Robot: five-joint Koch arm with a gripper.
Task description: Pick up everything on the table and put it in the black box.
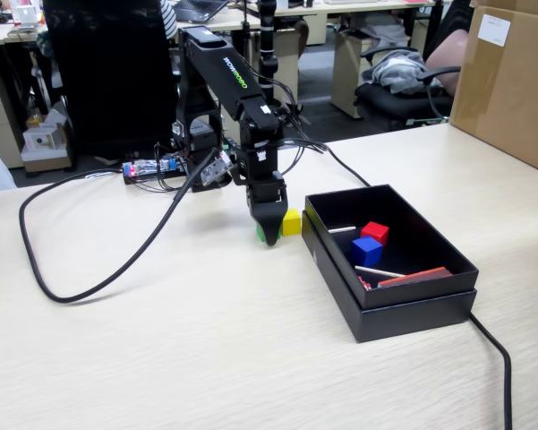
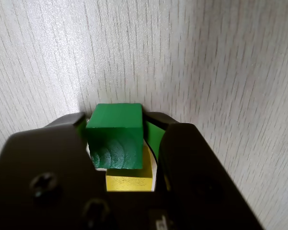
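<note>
Claw [image 2: 119,125] tips sit down on the surface [image 1: 206,340], clamped around the green cube [image 2: 116,136], with the yellow cube [image 1: 291,221] just beside it. Red cube [image 1: 374,232] and blue cube [image 1: 366,250] lie inside the black box [image 1: 412,309].

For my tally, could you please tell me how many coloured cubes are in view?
4: red cube and blue cube inside the black box; green cube between the gripper jaws; yellow cube beside the box.
</note>
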